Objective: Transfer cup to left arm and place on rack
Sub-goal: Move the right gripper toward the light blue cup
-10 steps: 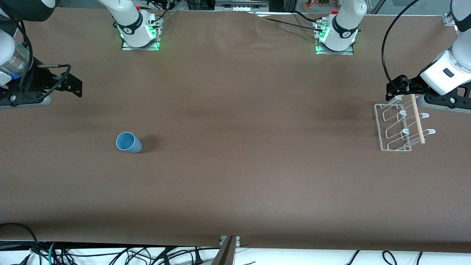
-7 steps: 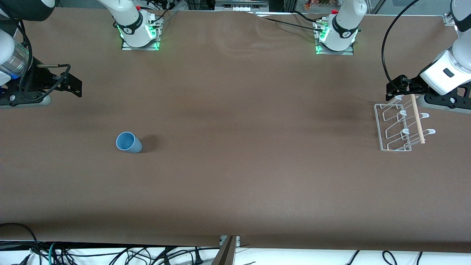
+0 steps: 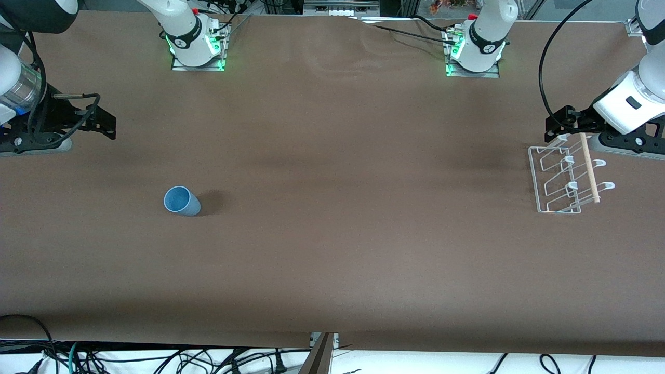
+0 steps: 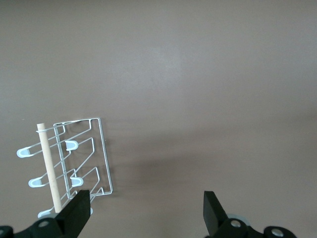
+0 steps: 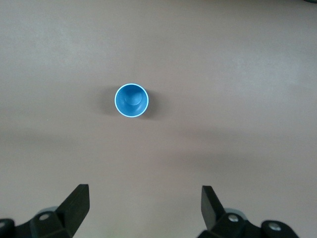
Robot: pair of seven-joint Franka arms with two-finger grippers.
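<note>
The light-blue cup (image 3: 182, 201) stands upright, mouth up, on the brown table toward the right arm's end. In the right wrist view the cup (image 5: 132, 100) is well clear of the jaws. My right gripper (image 3: 96, 124) hangs open and empty over bare table at that end, also shown in its wrist view (image 5: 143, 201). The white wire rack (image 3: 563, 179) with its wooden dowel sits at the left arm's end. My left gripper (image 3: 563, 122) is open and empty high above the rack; its own view shows the wide gap (image 4: 146, 210).
The brown table cover (image 3: 332, 156) stretches between cup and rack. Both arm bases (image 3: 197, 49) (image 3: 475, 54) stand along the farthest edge. Cables hang below the nearest table edge (image 3: 156, 358).
The right arm's wrist has shifted very slightly. The cup, the rack and the left arm have not moved.
</note>
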